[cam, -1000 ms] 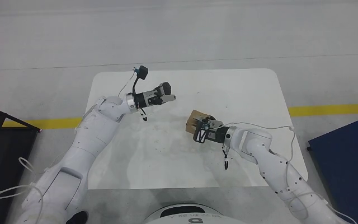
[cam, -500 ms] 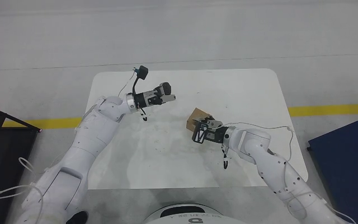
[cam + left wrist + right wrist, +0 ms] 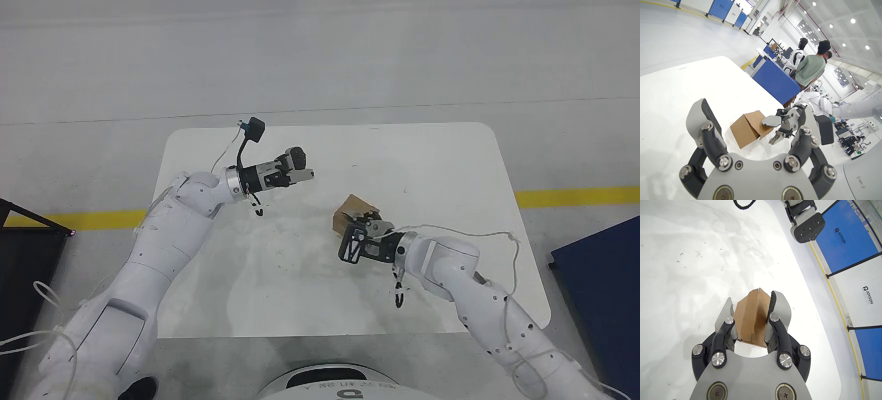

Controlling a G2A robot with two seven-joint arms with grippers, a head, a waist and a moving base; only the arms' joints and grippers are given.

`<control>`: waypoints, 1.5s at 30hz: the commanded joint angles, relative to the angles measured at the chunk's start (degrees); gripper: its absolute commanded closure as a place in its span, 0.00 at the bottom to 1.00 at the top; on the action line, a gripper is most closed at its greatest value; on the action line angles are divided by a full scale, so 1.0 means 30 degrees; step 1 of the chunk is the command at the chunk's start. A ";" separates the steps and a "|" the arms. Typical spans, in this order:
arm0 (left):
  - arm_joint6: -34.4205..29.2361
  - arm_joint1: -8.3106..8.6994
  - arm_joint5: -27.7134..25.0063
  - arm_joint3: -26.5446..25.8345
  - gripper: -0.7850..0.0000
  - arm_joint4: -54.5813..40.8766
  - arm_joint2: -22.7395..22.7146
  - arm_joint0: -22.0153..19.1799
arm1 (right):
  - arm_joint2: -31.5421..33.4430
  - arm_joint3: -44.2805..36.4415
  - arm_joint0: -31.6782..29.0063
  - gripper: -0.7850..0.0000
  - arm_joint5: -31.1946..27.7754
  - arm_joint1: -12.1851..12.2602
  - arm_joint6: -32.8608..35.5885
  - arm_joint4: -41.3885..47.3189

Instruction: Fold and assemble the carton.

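Brown corrugated cardboard makes up the carton (image 3: pixel 352 211), which lies on its side on the white table (image 3: pixel 450 160), right of the table's middle. Its faces are plain brown. In the left wrist view the carton (image 3: pixel 746 128) rests on one long face, with its open end and a loose flap turned toward the right arm.

The right gripper (image 3: pixel 347 245) is at that open end. In its own wrist view the right gripper (image 3: pixel 751 297) is closed part-way, to about the carton's width, with the folded cardboard (image 3: pixel 753 317) between its two fingers and the black ribbed pad (image 3: pixel 770 306) against the carton's edge. A small slot is cut into the flap's far edge. From the left wrist view, the right gripper (image 3: pixel 772 130) has one finger over the flap and the other below it.

The left gripper (image 3: pixel 305 165) hangs over the far part of the table, just left of its middle, well apart from the carton. Its fingers are spread wide with nothing between them (image 3: pixel 753 106).

Readable writing sits off the table: a blue and a white barrier panel (image 3: pixel 848 243) on the floor beyond the table edge each carry a dark logo and a word in dark capitals. A yellow line (image 3: pixel 580 195) runs across the floor beside the table.
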 commanded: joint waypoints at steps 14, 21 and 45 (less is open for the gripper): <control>0.0000 0.0000 0.0000 0.0000 0.00 0.0000 0.0000 0.0000 | -0.0159 0.0194 0.0145 0.84 0.1935 -0.0151 -0.0525 -0.1722; 0.0000 0.0000 0.0000 0.0000 0.00 0.0000 0.0000 0.0000 | -0.0014 0.0660 0.0454 0.84 0.1971 -0.0208 -0.0606 -0.1939; 0.0000 0.0000 0.0000 0.0000 0.00 0.0000 0.0000 0.0000 | 0.0520 0.1985 0.1269 0.78 0.0787 -0.0437 -0.0803 -0.0006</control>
